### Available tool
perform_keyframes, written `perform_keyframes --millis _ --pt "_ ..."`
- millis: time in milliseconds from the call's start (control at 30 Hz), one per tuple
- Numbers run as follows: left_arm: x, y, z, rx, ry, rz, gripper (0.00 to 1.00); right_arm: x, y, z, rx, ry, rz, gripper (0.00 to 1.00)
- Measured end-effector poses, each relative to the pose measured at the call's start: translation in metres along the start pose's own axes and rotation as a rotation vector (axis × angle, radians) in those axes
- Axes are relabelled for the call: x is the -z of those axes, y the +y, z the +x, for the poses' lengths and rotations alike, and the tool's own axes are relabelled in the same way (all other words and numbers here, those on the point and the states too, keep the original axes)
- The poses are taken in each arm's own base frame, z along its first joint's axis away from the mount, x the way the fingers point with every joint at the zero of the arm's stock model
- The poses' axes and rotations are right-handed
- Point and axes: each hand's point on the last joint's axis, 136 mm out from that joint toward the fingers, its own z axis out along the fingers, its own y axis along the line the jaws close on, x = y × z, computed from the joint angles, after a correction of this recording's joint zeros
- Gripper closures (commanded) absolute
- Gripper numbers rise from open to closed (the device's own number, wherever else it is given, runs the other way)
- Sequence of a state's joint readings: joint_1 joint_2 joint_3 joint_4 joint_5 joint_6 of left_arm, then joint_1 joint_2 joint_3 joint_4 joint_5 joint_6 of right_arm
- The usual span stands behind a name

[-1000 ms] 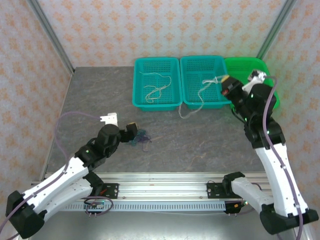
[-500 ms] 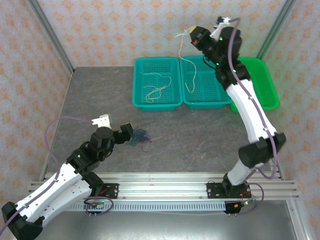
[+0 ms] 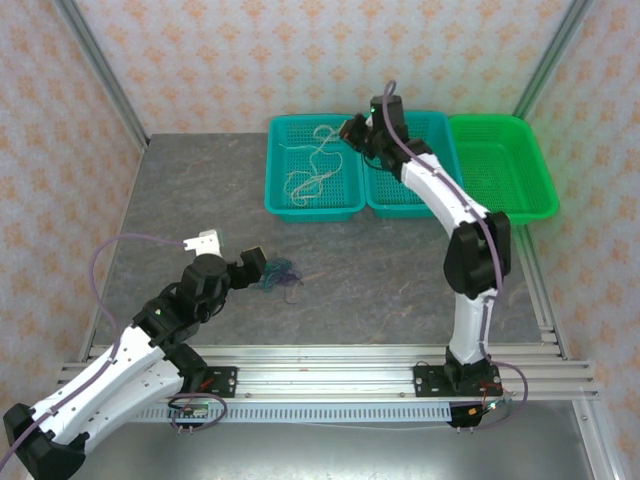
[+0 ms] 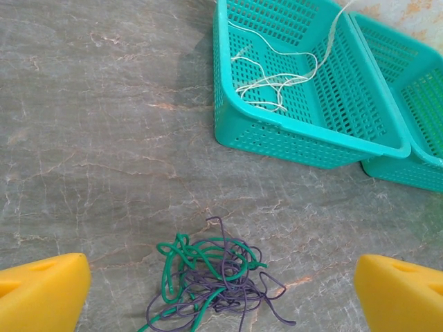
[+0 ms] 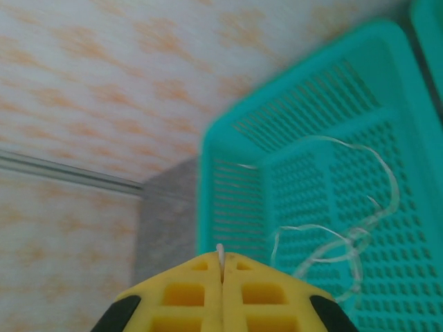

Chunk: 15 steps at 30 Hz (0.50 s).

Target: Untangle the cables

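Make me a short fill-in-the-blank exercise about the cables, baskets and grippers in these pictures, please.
1. The left gripper is ___ over the green and dark tangle on the table.
2. The right gripper is ___ on a whitish cable.
3. Other whitish cables lie in a basket coloured ___.
Missing words: open; shut; teal.

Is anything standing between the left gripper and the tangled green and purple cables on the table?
Nothing visible does. The tangle of thin green and purple cables lies on the bare grey table, just ahead of the open left gripper, framed by its yellow fingers.
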<state>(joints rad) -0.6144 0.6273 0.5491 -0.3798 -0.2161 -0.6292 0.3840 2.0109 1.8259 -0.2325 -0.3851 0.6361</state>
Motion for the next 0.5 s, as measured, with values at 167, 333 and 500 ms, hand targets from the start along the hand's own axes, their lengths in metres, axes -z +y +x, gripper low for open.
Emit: perform_keyframes --millis 167,333,500 --pt "0.0 0.001 0.001 0.0 0.005 -0.005 0.02 -0.054 -0.08 0.065 -0.007 0.182 0.187 0.57" --pt "-0.003 0.005 0.007 0.001 0.019 -0.017 0.03 -0.051 -0.066 0.09 0.088 0.228 0.194 0.47" --pt "-0.01 0.009 0.018 0.023 0.053 -0.048 0.04 -0.016 -0.022 0.07 0.142 0.176 0.129 0.46"
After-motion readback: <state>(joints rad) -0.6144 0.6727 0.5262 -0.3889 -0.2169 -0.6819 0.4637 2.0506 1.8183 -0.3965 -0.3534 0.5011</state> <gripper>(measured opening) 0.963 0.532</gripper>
